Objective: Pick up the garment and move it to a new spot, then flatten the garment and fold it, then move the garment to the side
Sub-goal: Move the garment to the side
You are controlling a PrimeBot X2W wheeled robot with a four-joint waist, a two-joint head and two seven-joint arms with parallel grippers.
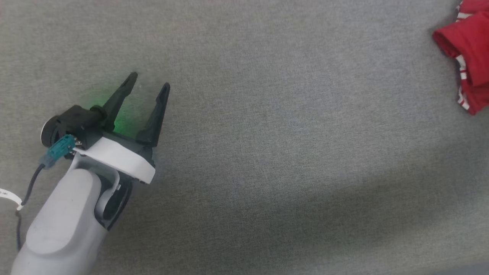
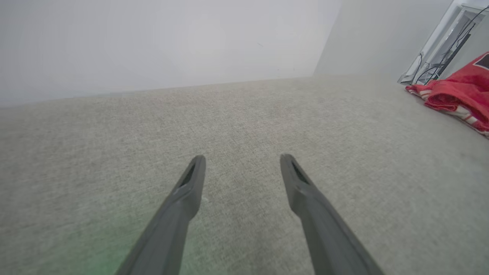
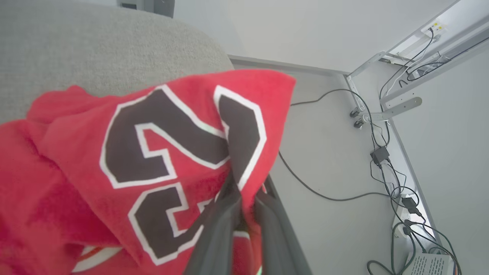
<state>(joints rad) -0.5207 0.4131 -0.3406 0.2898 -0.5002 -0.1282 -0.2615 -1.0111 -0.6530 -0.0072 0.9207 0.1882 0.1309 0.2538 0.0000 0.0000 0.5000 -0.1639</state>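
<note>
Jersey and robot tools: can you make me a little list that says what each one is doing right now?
jersey: red, crumpled, dark numerals edged in white, at the right end of the grey surface
left tool: open, empty, over bare grey surface, well apart from the jersey
right tool: shut on the jersey, pinching the cloth beside the numerals
</note>
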